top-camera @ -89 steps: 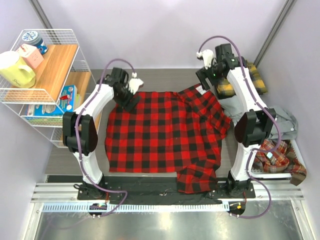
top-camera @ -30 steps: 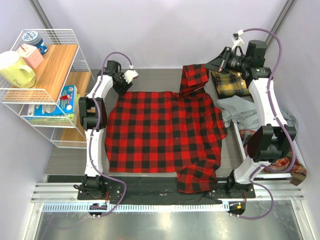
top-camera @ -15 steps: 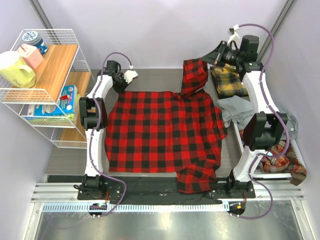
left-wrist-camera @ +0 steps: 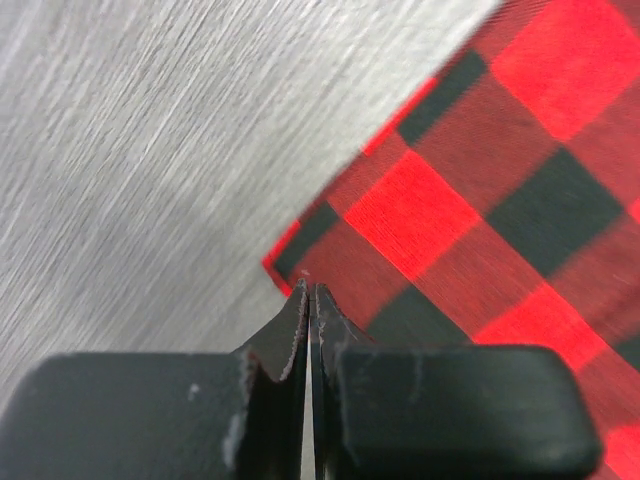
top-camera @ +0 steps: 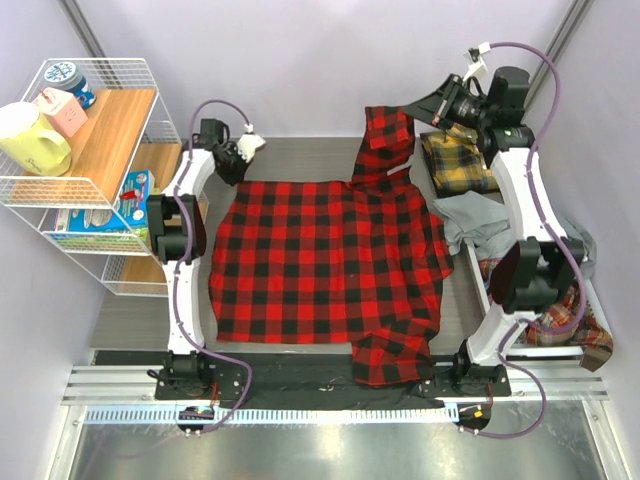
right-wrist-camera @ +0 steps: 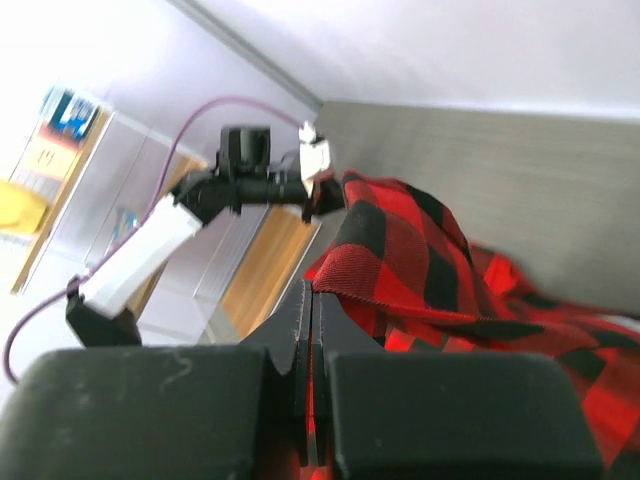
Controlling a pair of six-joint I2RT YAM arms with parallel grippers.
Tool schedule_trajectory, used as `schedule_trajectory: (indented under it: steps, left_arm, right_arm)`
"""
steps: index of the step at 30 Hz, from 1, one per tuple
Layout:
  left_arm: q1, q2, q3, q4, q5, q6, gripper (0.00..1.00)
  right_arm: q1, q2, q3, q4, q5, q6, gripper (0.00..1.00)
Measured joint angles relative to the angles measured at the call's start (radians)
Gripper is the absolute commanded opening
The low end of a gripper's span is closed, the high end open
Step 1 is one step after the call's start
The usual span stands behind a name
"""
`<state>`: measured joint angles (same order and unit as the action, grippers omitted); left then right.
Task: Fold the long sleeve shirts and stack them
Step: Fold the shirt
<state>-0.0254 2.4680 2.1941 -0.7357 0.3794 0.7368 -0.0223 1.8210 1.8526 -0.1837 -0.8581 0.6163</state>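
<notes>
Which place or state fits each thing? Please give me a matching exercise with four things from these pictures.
Things:
1. red shirt
2. yellow shirt
3. mug
4. right gripper

Places or states:
a. on the top shelf of the rack
b. shut on a lifted part of the red shirt
c. mostly spread on the table
d. folded, at the far right corner

Pairs: 1-c, 2-d, 3-a, 4-b
</notes>
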Motion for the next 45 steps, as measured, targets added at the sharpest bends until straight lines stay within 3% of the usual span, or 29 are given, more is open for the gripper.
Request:
schedule_trajectory:
  steps: [1,2,6,12,19,25,31,36,39,45]
  left_arm:
    - [0.001,-0.027,-0.027,0.008,0.006,0.0,0.01]
    - [0.001,-0.05,-0.047,0.01,0.013,0.0,0.12]
    - [-0.001,-0.088,-0.048,0.03,0.025,0.0,0.31]
    - [-0.005,-0.019,0.079,0.036,0.016,-0.024,0.4]
    - [-0.004,0.055,0.087,0.003,0.01,-0.018,0.43]
    - [0.0,0.085,0.108,-0.032,0.008,-0.011,0.43]
    - [0.0,0.119,0.18,-0.106,0.016,0.0,0.31]
    - [-0.001,0.165,0.275,-0.194,0.019,0.017,0.16]
    - [-0.001,0.181,0.309,-0.237,0.025,0.053,0.0]
    - [-0.001,0.162,0.271,-0.225,0.028,0.078,0.0]
  right_arm:
    - [0.001,-0.046,-0.048,0.003,-0.002,0.0,0.01]
    - [0.001,-0.081,-0.077,-0.002,-0.005,-0.001,0.01]
    - [0.002,-0.22,-0.177,-0.003,-0.012,-0.019,0.01]
    - [0.006,-0.248,-0.191,0.016,-0.016,-0.031,0.01]
    - [0.006,-0.211,-0.191,0.01,-0.016,-0.035,0.01]
    - [0.006,-0.197,-0.188,0.002,-0.016,-0.038,0.01]
    - [0.006,-0.195,-0.177,-0.01,-0.016,-0.042,0.01]
    - [0.006,-0.193,-0.173,-0.012,-0.016,-0.043,0.01]
    - [0.008,-0.186,-0.171,-0.012,-0.016,-0.043,0.01]
    - [0.008,-0.172,-0.164,-0.017,-0.016,-0.043,0.01]
